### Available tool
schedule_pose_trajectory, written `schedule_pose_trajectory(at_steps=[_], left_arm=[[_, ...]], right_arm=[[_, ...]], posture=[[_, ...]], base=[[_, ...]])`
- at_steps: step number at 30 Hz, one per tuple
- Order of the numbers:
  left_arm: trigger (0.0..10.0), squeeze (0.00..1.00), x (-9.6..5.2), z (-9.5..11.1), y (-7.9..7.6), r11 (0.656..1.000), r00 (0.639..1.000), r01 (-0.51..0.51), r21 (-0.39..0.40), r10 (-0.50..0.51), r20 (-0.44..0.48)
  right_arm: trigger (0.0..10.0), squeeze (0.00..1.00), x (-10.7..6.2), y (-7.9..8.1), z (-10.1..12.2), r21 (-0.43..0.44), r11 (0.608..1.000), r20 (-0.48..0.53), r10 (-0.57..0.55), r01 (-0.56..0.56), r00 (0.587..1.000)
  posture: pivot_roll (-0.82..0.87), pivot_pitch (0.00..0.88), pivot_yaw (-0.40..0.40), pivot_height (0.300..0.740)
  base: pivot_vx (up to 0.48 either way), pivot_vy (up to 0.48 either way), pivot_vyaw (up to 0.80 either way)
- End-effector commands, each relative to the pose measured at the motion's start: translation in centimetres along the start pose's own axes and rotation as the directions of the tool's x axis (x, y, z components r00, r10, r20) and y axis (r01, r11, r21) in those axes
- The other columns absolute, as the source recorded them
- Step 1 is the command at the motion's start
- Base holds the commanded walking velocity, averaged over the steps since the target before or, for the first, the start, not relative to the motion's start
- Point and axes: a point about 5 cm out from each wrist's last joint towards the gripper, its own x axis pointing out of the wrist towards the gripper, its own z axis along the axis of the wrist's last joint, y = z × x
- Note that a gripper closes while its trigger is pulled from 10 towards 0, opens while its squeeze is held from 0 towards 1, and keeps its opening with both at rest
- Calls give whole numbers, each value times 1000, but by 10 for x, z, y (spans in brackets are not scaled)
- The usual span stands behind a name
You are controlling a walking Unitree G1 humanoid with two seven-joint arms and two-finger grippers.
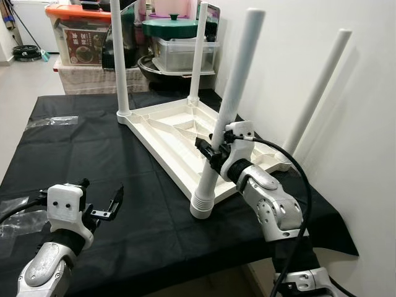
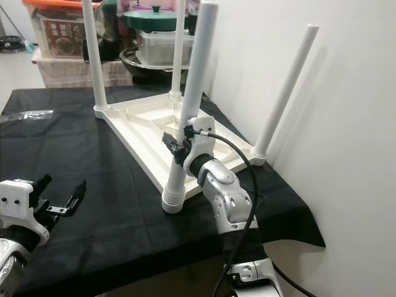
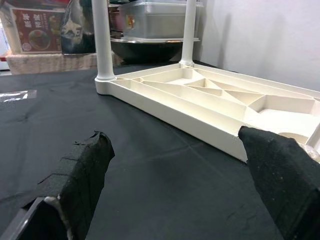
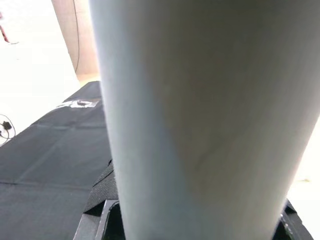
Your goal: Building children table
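An upside-down white plastic tabletop (image 1: 179,133) lies on a bench covered with a black cloth (image 1: 74,161), toward the bench's right edge, beside the white wall (image 1: 346,111). Four white legs stand up from its corners. Two are at the far corners: one far left leg (image 1: 119,59) and one far right leg (image 1: 197,52). One stands close to the wall at the near right corner (image 1: 317,93). The fourth, the near leg (image 1: 230,108), stands tilted at the tabletop's nearest corner, its ribbed foot end close to the bench's front edge.

The right gripper (image 1: 213,148) is clamped around the near leg about a third of the way up its shaft, fingers closed on either side of it; in the right wrist view the leg (image 4: 205,120) sits directly between the black pads.

The left gripper (image 1: 102,201) hovers above the cloth near the bench's front left corner, well apart from the tabletop, its two black fingers (image 3: 85,175) spread wide and holding nothing.

Beyond the bench's far edge are a lidded clear bin (image 1: 182,52), a green pot lid (image 1: 170,26) and a box with an orange lid (image 1: 77,34)
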Motion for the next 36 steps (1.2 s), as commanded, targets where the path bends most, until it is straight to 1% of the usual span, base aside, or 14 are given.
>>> schedule_pose_trajectory(at_steps=[1, 3, 5, 7, 11, 14, 19, 22, 24, 25, 27, 30, 33, 36], left_arm=[[10000, 0, 1, -3, 0, 1000, 1000, 7, -6, -7, -20], [10000, 0, 1, -3, 0, 1000, 1000, 8, -6, -8, -20], [10000, 0, 1, -3, 1, 1000, 1000, 6, -4, -7, -19], [10000, 0, 1, -3, 1, 1000, 1000, 5, -2, -5, -19], [10000, 0, 1, -2, 2, 1000, 1000, 0, 1, 0, -16], [10000, 0, 1, -2, 3, 1000, 1000, -2, 0, 2, -16], [10000, 0, 1, -2, 3, 1000, 1000, -3, 0, 3, -17], [10000, 0, 0, -2, 3, 1000, 1000, -3, -1, 3, -17], [10000, 0, 0, -2, 3, 1000, 1000, -5, 0, 5, -17], [10000, 0, 0, -2, 3, 1000, 1000, -5, 0, 5, -17], [10000, 0, 0, -2, 4, 1000, 1000, -5, 2, 5, -17], [10000, 0, 0, -2, 4, 1000, 1000, -5, 4, 5, -17], [10000, 0, 2, -1, 5, 1000, 1000, -3, 8, 4, -12], [10000, 0, 2, 0, 5, 1000, 1000, -5, 9, 5, -10]], right_arm=[[10000, 0, -7, -1, -54, 75, 997, -228, 2, 16, 974], [10000, 0, -8, 2, -53, 67, 998, -223, 9, 6, 975], [10000, 0, -8, 8, -52, 20, 999, -210, 34, -31, 977], [10000, 0, -8, 10, -51, 6, 999, -206, 48, -48, 977], [10000, 0, -7, 16, -48, -67, 993, -189, 86, -100, 978], [10000, 0, -8, 15, -48, -82, 991, -184, 86, -103, 979], [10000, 0, -8, 11, -49, -71, 995, -187, 57, -71, 981], [10000, 0, -8, 5, -50, -51, 999, -181, -23, 14, 983], [10000, 0, -9, -2, -50, -69, 992, -159, -116, 106, 980], [10000, 0, -9, -2, -50, -69, 992, -159, -116, 106, 980], [10000, 0, -13, -5, -51, -99, 973, -138, -222, 209, 965], [10000, 0, -15, -4, -53, -102, 967, -135, -244, 232, 960], [10000, 0, -20, -4, -57, -121, 953, -134, -293, 278, 947], [10000, 0, -21, -3, -57, -141, 946, -129, -310, 292, 942]], posture=[[-4, 0, -96, 740], [-2, 0, -96, 740], [0, 0, -95, 740], [-1, 0, -95, 740], [2, 0, -95, 740], [2, 0, -96, 740], [1, 0, -96, 740], [2, 0, -96, 740], [3, 0, -94, 740], [3, 0, -94, 740], [2, 0, -94, 740], [2, 0, -94, 740], [2, 0, -95, 740], [4, 0, -97, 740]], base=[[0, 0, 0], [0, 0, 0], [0, 0, 0], [0, 0, 0], [0, 0, 0], [0, 0, 0], [0, 0, 0], [0, 0, 0], [0, 0, 0], [0, 0, 0], [0, 0, 0], [0, 0, 0], [0, 0, 0], [0, 0, 0]])
